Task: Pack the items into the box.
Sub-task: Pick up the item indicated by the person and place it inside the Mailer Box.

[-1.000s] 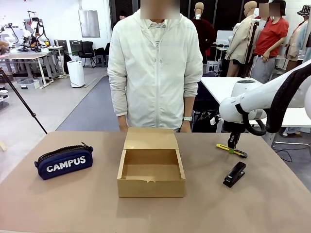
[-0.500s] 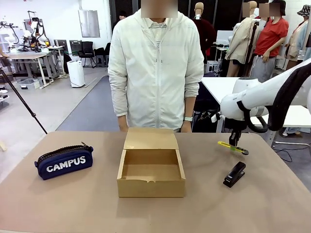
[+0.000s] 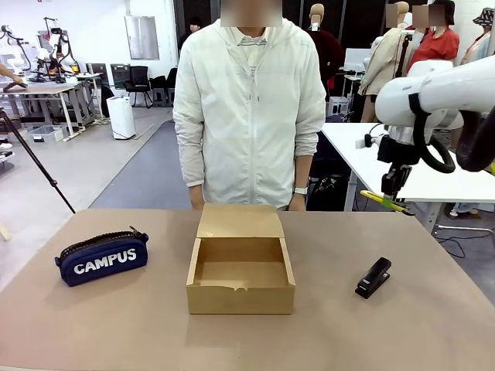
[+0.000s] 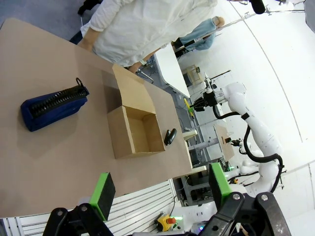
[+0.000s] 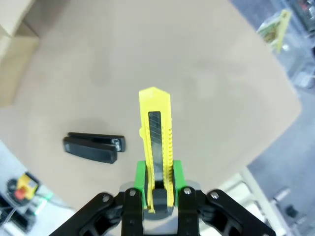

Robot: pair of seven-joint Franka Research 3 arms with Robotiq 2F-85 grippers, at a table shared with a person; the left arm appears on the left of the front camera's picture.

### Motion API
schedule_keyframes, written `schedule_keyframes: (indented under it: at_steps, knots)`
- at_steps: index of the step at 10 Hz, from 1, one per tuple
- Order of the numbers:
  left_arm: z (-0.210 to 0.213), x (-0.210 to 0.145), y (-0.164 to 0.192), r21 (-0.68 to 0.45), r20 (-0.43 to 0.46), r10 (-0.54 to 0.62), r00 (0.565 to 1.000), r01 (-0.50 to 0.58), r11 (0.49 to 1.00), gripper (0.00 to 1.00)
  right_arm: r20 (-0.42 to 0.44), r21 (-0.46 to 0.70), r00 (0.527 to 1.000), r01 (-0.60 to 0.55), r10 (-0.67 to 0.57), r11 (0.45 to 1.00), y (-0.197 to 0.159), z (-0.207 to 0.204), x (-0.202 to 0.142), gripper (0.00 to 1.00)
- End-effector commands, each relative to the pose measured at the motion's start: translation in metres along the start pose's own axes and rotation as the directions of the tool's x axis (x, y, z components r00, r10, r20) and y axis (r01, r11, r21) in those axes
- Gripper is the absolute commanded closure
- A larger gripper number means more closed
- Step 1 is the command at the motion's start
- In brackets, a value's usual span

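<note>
The knife (image 3: 384, 202), pinched in the right gripper (image 3: 390, 192), was held in the air at two o'clock from the open box (image 3: 240, 300), so a carry over it and a release were judged next, with the stapler (image 3: 373, 277) and pouch (image 3: 102, 258) not yet packed and the left gripper (image 4: 161, 189) spread.

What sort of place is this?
Probably a robotics lab: a white robot arm holds a utility knife, an emergency-stop button sits beside the table, and workbenches stand behind.

Bright, even indoor lighting. Soft, faint shadow at the box (image 3: 240, 298). Wrist views bend at edges; right wrist corners blurred.
</note>
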State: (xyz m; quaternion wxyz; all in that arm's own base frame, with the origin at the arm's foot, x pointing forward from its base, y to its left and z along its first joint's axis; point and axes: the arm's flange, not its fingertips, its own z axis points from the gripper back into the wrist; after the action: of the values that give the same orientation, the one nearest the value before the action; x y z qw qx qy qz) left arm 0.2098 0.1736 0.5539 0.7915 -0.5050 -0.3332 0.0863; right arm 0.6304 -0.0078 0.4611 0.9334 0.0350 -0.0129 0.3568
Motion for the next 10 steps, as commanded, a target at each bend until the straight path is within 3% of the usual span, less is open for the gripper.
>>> schedule_keyframes:
  at_steps: [1, 4, 5, 6, 7, 8, 9, 10]
  knots:
    - [0.001, 0.001, -0.001, -0.018, 0.008, -0.019, 1.0, 0.019, 1.0, 0.0, -0.037, -0.035, 0.999, -0.041, 0.04, 0.999, 0.001, -0.008, 0.009, 1.0]
    - [0.001, 0.001, -0.001, -0.018, 0.008, -0.019, 1.0, 0.019, 1.0, 0.0, -0.012, -0.004, 1.0, -0.01, 0.01, 1.0, 0.0, -0.004, 0.001, 1.0]
    - [0.001, 0.001, -0.001, -0.018, 0.008, -0.019, 1.0, 0.019, 1.0, 0.0, 0.031, -0.008, 0.997, -0.071, 0.072, 0.997, 0.011, -0.004, 0.014, 1.0]
    - [0.001, 0.001, -0.001, -0.018, 0.008, -0.019, 1.0, 0.019, 1.0, 0.0, 0.09, -0.07, 0.978, -0.184, 0.19, 0.98, 0.035, 0.007, 0.048, 1.0]
    - [0.001, 0.001, -0.001, -0.018, 0.008, -0.019, 1.0, 0.019, 1.0, 0.0, 0.211, -0.065, 0.882, -0.418, 0.422, 0.906, 0.067, 0.015, 0.09, 1.0]
    - [0.001, 0.001, -0.001, -0.018, 0.008, -0.019, 1.0, 0.019, 1.0, 0.0, 0.229, -0.051, 0.808, -0.547, 0.542, 0.836, 0.103, 0.019, 0.124, 1.0]
    - [0.001, 0.001, -0.001, -0.018, 0.008, -0.019, 1.0, 0.019, 1.0, 0.0, 0.215, -0.045, 0.811, -0.548, 0.544, 0.835, 0.143, 0.024, 0.15, 1.0]
    - [0.001, 0.001, -0.001, -0.018, 0.008, -0.019, 1.0, 0.019, 1.0, 0.0, 0.203, -0.072, 0.783, -0.586, 0.587, 0.807, 0.194, 0.022, 0.169, 1.0]
